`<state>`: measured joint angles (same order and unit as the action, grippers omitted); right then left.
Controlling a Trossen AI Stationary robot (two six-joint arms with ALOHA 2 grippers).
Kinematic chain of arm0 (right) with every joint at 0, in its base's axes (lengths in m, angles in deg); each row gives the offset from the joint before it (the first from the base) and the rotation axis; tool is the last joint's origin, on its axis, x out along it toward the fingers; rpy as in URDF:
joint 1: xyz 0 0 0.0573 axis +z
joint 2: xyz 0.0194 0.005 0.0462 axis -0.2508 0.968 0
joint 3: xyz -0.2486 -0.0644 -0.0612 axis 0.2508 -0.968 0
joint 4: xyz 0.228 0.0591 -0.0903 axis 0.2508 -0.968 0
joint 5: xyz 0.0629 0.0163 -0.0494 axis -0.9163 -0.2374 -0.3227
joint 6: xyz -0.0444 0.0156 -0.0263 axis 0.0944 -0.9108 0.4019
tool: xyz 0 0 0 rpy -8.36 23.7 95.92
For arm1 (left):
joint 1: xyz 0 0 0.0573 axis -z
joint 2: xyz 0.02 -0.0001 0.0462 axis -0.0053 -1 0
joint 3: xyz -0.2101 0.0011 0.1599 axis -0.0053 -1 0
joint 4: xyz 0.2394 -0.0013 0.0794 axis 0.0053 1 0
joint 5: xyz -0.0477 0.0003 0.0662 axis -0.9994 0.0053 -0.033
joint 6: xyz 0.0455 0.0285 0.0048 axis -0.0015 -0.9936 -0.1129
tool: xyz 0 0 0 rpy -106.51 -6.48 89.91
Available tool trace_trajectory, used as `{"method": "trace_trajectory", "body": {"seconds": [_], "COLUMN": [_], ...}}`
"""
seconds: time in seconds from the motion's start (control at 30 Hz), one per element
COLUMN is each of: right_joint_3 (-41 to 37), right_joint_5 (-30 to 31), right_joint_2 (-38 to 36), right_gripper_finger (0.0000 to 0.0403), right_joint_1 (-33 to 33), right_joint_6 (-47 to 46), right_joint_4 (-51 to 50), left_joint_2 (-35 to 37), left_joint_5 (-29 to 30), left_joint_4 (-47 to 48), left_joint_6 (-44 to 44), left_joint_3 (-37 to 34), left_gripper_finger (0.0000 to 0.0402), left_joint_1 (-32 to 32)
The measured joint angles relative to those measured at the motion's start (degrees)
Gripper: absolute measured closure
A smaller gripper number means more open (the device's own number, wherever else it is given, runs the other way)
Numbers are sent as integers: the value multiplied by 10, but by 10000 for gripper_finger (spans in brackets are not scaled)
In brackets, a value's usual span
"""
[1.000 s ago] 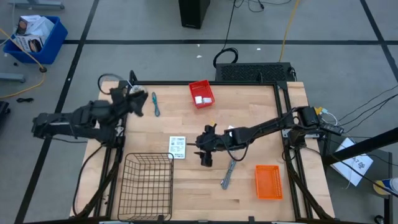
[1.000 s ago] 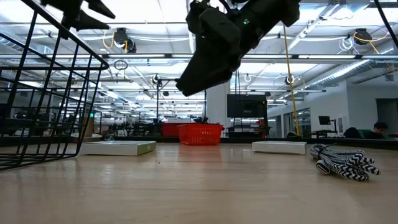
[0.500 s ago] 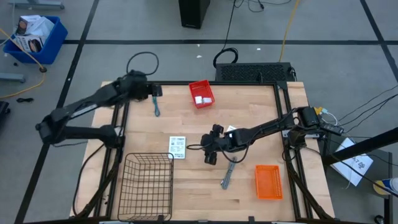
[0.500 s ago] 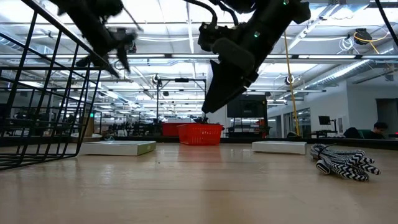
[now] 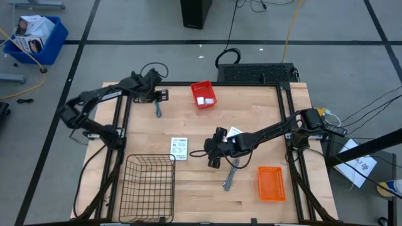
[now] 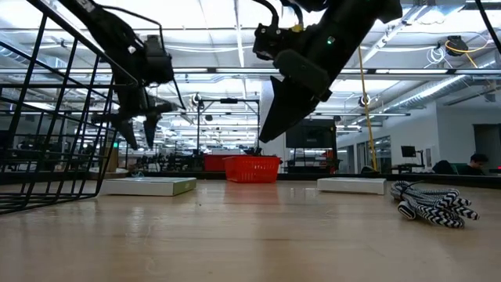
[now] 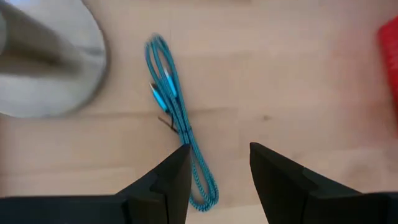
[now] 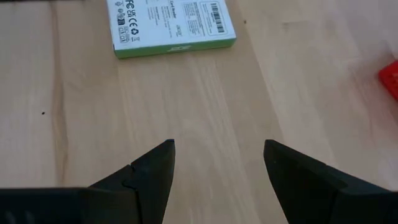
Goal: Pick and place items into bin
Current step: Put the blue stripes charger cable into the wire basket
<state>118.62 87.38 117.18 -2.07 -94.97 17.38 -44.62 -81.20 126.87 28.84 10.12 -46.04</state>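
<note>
Left tool (image 7: 214,171) moved over teal cable (image 7: 177,115), fingers spread, not touching.

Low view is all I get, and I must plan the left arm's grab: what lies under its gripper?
Observer: A coiled teal braided cable lies just ahead of the open left gripper.
Operator: Anything close beside it?
Observer: A round silver disc-like object sits next to the cable's looped end without touching it.
Operator: And the right arm?
Observer: The right gripper hangs open, short of a flat white printed packet with a green edge.
</note>
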Motion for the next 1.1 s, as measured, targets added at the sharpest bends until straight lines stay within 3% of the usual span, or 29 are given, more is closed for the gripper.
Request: {"method": "trace_trajectory", "body": {"seconds": [0.43, 0.73, 0.87, 0.97, 1.1], "right_joint_3": [0, 0, 0, 0, 0], "right_joint_5": [0, 0, 0, 0, 0], "right_joint_2": [0, 0, 0, 0, 0], "right_gripper_finger": [165, 165, 165, 165, 165], "right_joint_1": [12, 12, 12, 12, 12], "right_joint_6": [-15, -14, -14, -14, -15], "right_joint_4": [3, 3, 3, 3, 3], "left_joint_2": [-106, -134, -134, -134, -134], "left_joint_5": [-24, -20, 9, 2, -28], "left_joint_4": [22, 22, 22, 22, 17], "left_joint_6": [-15, -35, -39, -43, -79], "left_joint_3": [0, 0, 0, 0, -4], "left_gripper_finger": [236, 236, 238, 257, 311], "left_joint_1": [0, -9, -10, -10, -10]}}
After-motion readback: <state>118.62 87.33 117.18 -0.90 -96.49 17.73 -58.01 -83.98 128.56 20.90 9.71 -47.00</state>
